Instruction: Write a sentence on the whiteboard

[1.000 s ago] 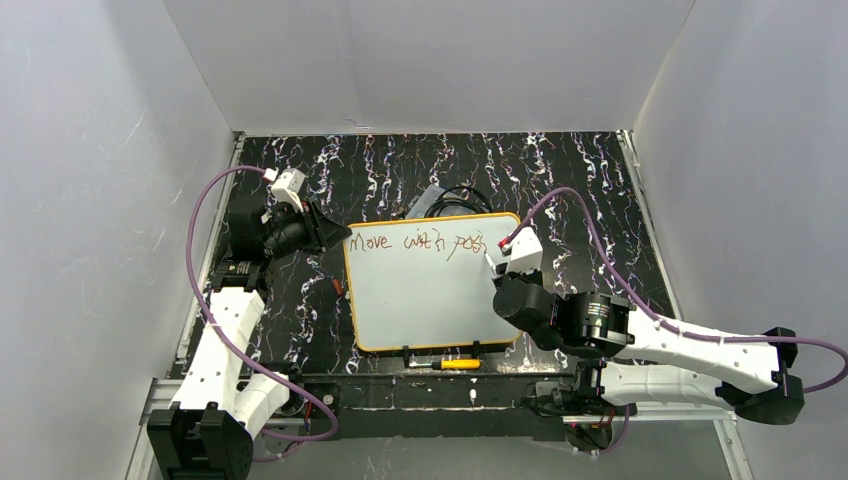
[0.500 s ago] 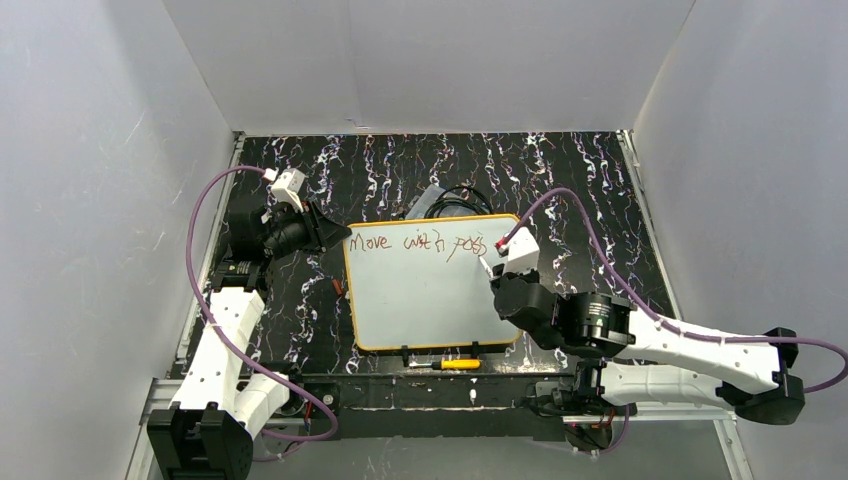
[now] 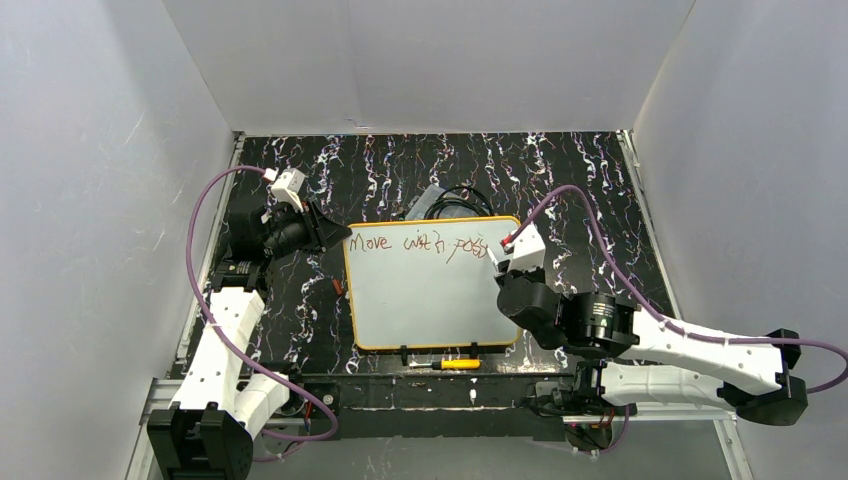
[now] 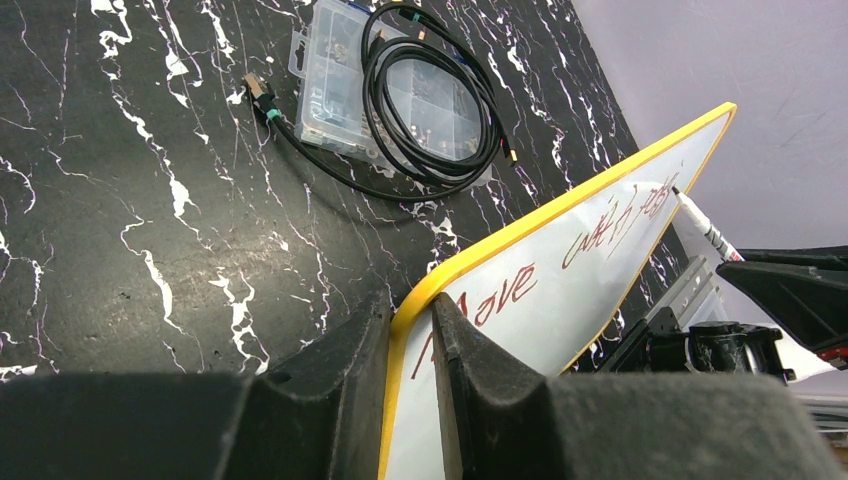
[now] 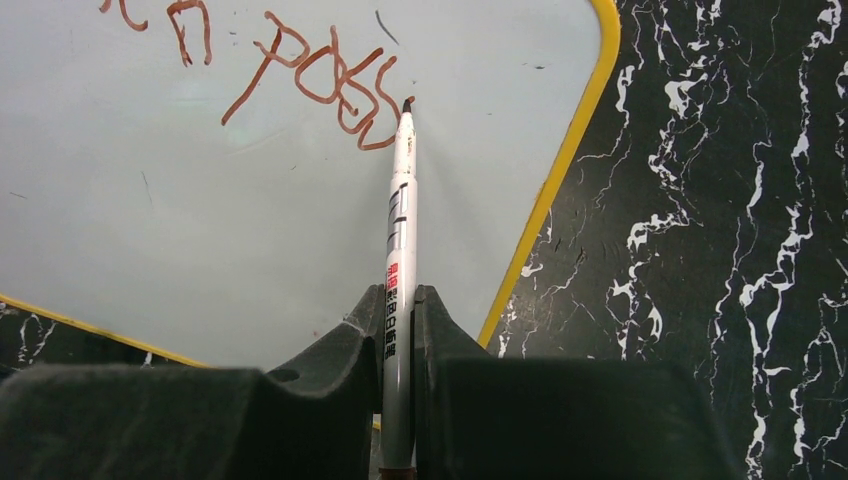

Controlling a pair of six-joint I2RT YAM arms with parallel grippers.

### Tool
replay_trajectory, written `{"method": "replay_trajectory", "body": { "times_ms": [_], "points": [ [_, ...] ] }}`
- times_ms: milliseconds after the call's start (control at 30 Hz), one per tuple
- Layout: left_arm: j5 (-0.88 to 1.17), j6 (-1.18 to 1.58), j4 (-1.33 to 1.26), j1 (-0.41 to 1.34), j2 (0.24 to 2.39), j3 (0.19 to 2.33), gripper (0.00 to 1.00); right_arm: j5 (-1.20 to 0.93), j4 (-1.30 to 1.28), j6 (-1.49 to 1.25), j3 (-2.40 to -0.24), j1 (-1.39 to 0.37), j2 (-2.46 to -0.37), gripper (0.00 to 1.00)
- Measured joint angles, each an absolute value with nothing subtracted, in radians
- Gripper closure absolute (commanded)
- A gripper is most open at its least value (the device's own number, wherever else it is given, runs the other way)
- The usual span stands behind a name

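Note:
The whiteboard (image 3: 420, 300), white with a yellow rim, stands tilted in the middle of the table. The sentence (image 3: 415, 243) in reddish-brown script runs along its far edge and reads about "Move with poss"; it also shows in the left wrist view (image 4: 620, 215) and the right wrist view (image 5: 320, 85). My left gripper (image 3: 335, 232) is shut on the board's far left corner (image 4: 410, 310). My right gripper (image 3: 497, 262) is shut on a white marker (image 5: 400, 230), whose tip rests at the end of the last word near the board's right rim.
A clear plastic organiser box (image 4: 390, 90) with a coiled black cable (image 4: 440, 110) on it lies behind the board. A yellow-handled tool (image 3: 452, 364) lies at the table's front edge. White walls close in three sides.
My right gripper has shifted a little to the right and further away with the marker, and the last word has grown by a stroke. The left arm has not moved.

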State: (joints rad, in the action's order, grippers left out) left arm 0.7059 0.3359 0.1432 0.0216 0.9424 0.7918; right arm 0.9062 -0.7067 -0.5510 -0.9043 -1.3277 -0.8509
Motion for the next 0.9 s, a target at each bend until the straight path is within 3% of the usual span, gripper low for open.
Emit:
{"method": "replay_trajectory", "body": {
  "times_ms": [900],
  "points": [
    [0.706,0.336,0.143,0.022,0.943,0.792,0.81,0.848,-0.756,-0.592,-0.907,-1.328,-0.834,0.99]
  ]
}}
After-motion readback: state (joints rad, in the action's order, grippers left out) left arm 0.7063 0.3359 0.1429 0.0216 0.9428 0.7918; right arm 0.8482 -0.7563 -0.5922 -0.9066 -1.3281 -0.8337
